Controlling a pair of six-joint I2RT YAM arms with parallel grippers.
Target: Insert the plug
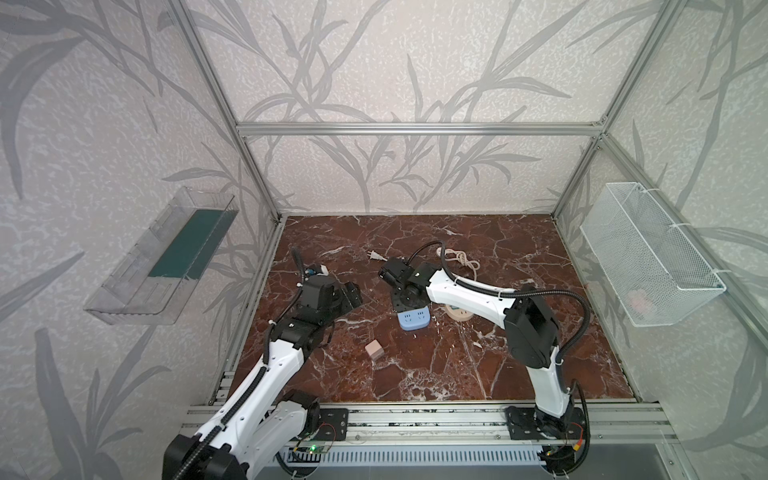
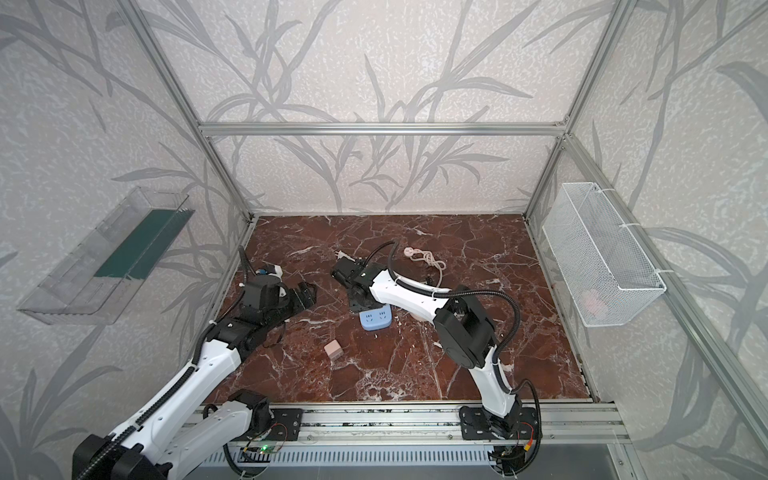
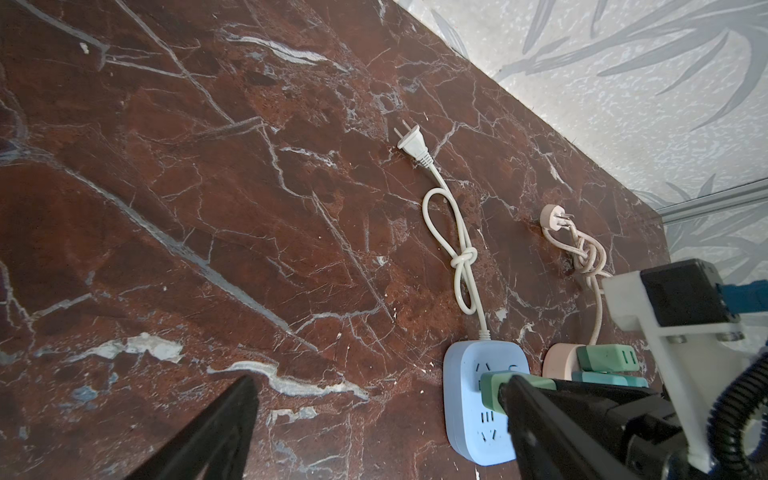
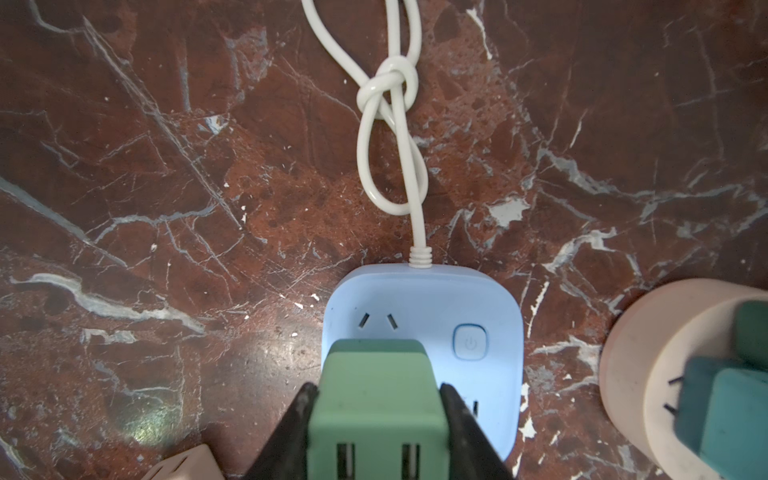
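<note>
Clearly the risk sits in the push. The right fingers are closed narrowly on the flanks of the green plug, which hangs over the near part of the blue power strip, covering the lower part of one socket while that socket's two slanted slots show beyond it. The plug's prongs are hidden, so it cannot be told whether they have met any slots.

The left fingers are spread wide, empty, and well apart from the strip, so nothing pins it to the table. The strip looks light and smooth-bottomed; a press that is off-line would probably skate it across the marble or tilt one edge up rather than seat the plug.

Misaligned prongs could also jam on the face and twist the plug within the grip, since only two smooth sides are pinched. The power button lies just beside the plug, and a sideways drift could bump it.
</note>
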